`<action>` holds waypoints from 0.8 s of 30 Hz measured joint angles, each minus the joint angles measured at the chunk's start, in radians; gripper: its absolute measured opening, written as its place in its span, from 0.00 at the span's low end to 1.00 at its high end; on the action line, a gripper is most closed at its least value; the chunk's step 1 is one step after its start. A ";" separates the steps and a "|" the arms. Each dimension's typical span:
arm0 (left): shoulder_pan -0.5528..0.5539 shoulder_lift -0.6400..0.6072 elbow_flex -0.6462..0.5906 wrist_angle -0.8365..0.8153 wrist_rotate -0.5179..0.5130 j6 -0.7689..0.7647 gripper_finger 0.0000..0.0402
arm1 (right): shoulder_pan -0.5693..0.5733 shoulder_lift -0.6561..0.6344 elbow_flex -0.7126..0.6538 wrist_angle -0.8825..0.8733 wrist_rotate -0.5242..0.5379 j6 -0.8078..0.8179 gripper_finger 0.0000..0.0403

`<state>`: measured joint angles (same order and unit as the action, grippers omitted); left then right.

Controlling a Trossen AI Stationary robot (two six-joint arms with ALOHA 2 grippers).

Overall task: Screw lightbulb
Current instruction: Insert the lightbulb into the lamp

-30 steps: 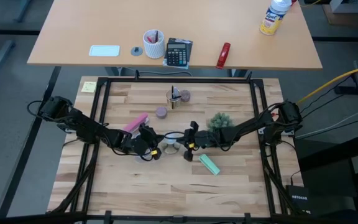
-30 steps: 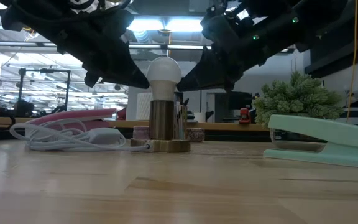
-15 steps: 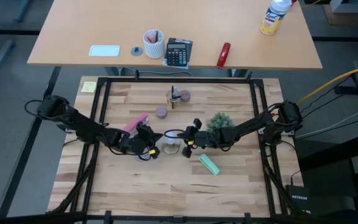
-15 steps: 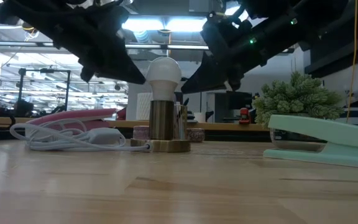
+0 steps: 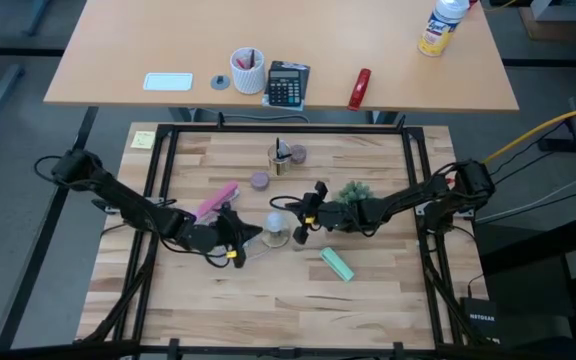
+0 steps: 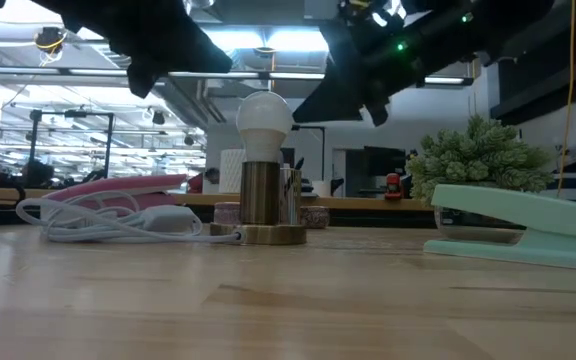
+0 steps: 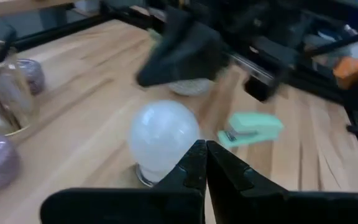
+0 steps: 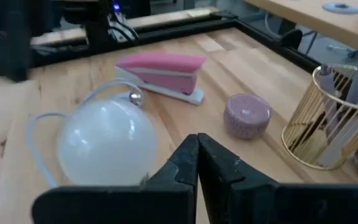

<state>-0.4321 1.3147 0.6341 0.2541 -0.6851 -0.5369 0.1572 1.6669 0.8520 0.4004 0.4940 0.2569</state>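
The frosted-white lightbulb (image 6: 265, 117) stands upright in a metal socket (image 6: 261, 192) on a round metal base (image 6: 260, 235) at the middle of the table (image 5: 268, 300). My left gripper (image 6: 220, 64) hangs shut above and to the left of the bulb (image 7: 163, 140), touching nothing. My right gripper (image 6: 308, 108) hangs shut just above and to the right of the bulb (image 8: 107, 143), also clear of it. In the high view the bulb (image 5: 275, 231) lies between my left gripper (image 5: 251, 236) and my right gripper (image 5: 296, 228).
A white cord (image 6: 108, 220) and a pink stapler (image 5: 218, 196) lie left of the socket. A mint-green stapler (image 5: 336, 264) lies to the near right, with a small plant (image 5: 353, 192) behind it. A purple candle (image 5: 259, 180) and a gold wire cup (image 5: 280, 158) stand farther back.
Both grippers have risen and drawn away from the lightbulb, the left one up and toward the table's left, the right one up and slightly toward the right. Both stay shut. The bulb stands unmoved in its socket.
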 joint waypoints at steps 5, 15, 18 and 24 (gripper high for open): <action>-0.003 0.062 0.000 0.058 0.018 0.000 0.00 | -0.008 0.000 0.000 0.065 -0.017 -0.002 0.04; 0.005 0.148 0.000 0.199 0.023 0.040 0.00 | -0.007 0.007 0.000 0.077 -0.043 0.005 0.04; 0.010 0.148 0.000 0.195 0.023 0.040 0.00 | -0.007 0.016 0.000 0.095 -0.049 0.007 0.04; 0.015 0.149 0.000 0.188 0.021 0.040 0.00 | -0.007 0.058 0.000 0.171 -0.053 0.008 0.04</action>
<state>-0.4171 1.4635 0.6338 0.4423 -0.6638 -0.4969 0.1501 1.7247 0.8520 0.5717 0.4412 0.2646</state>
